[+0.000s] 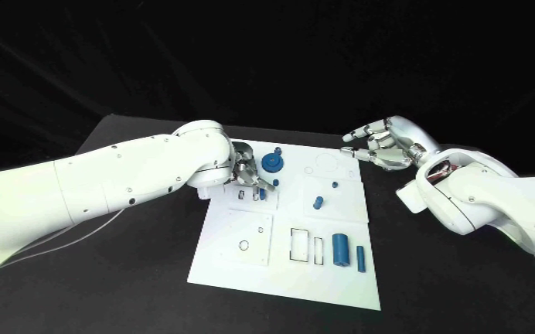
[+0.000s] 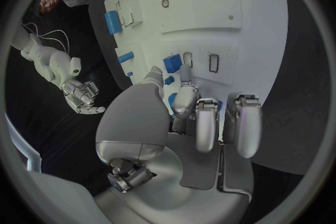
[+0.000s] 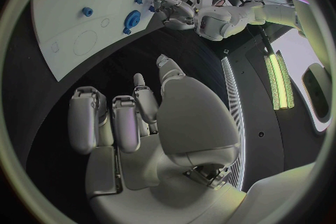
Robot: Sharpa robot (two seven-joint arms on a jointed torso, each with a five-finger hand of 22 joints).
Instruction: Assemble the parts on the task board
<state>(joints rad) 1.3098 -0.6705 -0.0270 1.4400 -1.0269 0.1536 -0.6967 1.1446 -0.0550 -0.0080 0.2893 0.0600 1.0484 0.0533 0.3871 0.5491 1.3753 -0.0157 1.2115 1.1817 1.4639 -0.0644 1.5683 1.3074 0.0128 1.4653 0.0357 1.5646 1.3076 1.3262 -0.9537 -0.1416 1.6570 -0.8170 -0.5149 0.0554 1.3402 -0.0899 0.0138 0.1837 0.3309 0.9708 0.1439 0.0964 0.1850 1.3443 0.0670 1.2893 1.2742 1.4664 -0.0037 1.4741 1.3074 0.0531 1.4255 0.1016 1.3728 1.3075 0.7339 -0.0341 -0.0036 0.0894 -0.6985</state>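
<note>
The white task board (image 1: 251,253) lies mid-table. My left hand (image 1: 247,172) reaches over its far left part, fingers bent down beside a round blue part (image 1: 272,164). In the left wrist view a small blue piece (image 2: 168,80) sits between the thumb and a fingertip (image 2: 184,74) of the left hand (image 2: 189,123), with a square blue part (image 2: 172,63) just beyond by two slots; whether the piece is pinched I cannot tell. My right hand (image 1: 379,144) hovers over black table off the board's far right corner, fingers loosely apart, holding nothing (image 3: 140,123).
Loose on the board are a thick blue cylinder (image 1: 340,249), a thin blue rod (image 1: 360,258) and two small blue pieces (image 1: 318,202) (image 1: 333,185). Rectangular slots (image 1: 300,244) and round holes (image 1: 244,246) mark the near half. Black table (image 1: 134,272) surrounds the board.
</note>
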